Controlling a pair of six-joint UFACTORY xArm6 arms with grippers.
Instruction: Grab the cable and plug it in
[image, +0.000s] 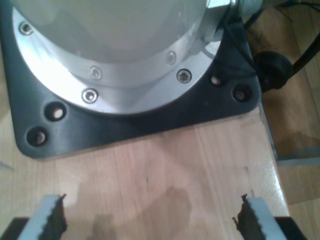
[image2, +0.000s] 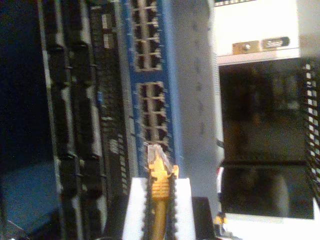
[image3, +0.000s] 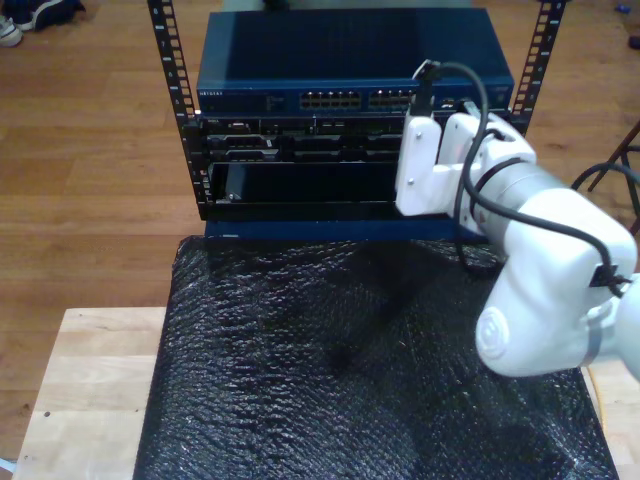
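The grab is done: my second hand (image2: 160, 200) is clenched on the yellow network cable (image2: 159, 212), its clear plug (image2: 155, 152) just short of the blue switch's ports (image2: 152, 107). Insertion remains. My first hand (image: 147, 220) is released above the wooden worktop (image: 165, 170)

White arm (image3: 520, 250) seemingly at blue switch (image3: 345, 75)

Network lab or workshop, rack-mounted blue switch (image3: 350, 75) with port rows, wooden floor (image3: 90, 150), padded workbench (image3: 90, 400)
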